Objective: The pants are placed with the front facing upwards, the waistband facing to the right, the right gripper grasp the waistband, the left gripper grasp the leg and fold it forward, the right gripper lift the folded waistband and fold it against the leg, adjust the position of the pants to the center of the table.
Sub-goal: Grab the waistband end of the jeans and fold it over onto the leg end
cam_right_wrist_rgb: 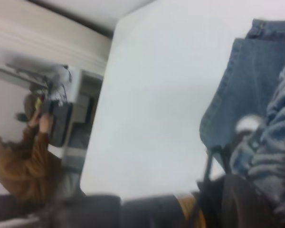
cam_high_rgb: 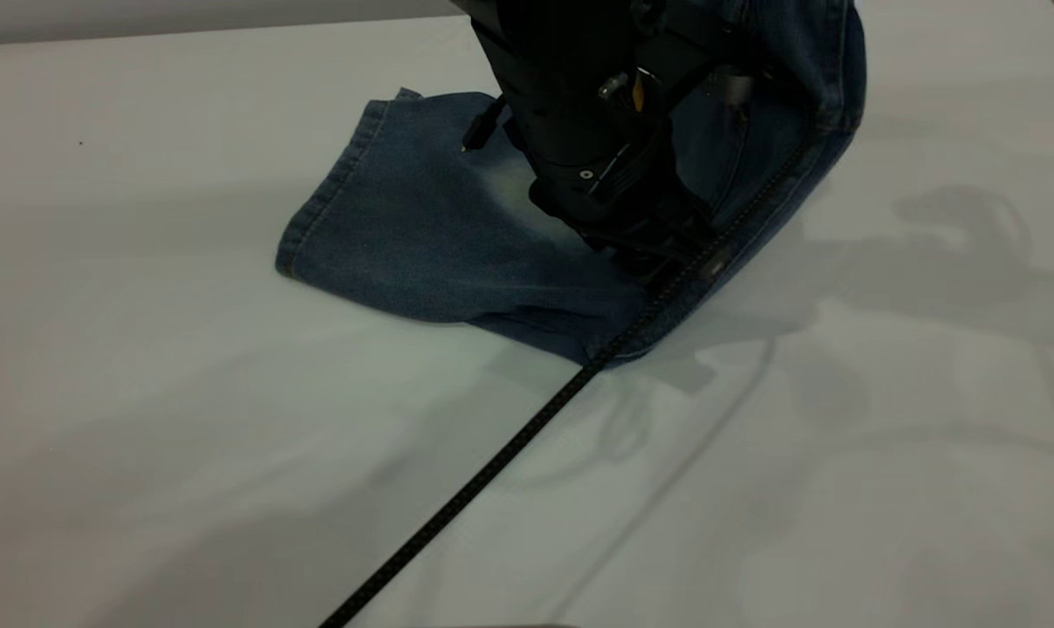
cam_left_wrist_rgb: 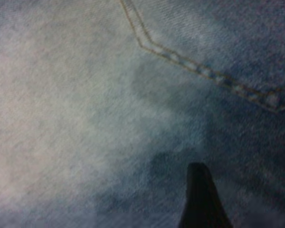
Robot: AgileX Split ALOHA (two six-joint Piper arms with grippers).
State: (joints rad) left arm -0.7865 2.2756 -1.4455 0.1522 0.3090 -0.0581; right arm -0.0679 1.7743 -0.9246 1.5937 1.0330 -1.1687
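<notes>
The blue denim pants [cam_high_rgb: 422,227] lie on the white table [cam_high_rgb: 187,436], one leg flat towards the left. Their right part is raised off the table and runs out of the exterior view's top [cam_high_rgb: 832,61]. My left gripper [cam_high_rgb: 645,249], with its braided cable [cam_high_rgb: 492,462], presses down on the pants' middle; its wrist view is filled with faded denim [cam_left_wrist_rgb: 85,95] and tan pocket stitching. My right gripper [cam_right_wrist_rgb: 249,161] is shut on the gathered waistband [cam_right_wrist_rgb: 278,118] and holds it up, with cloth [cam_right_wrist_rgb: 237,80] hanging below. In the exterior view it is out of frame, above the top edge.
The cable crosses the table from the near edge up to the left arm. Bare table [cam_right_wrist_rgb: 156,95] lies on all sides of the pants. Beyond the table's left edge, a person in a brown sleeve [cam_right_wrist_rgb: 23,161] stands by equipment.
</notes>
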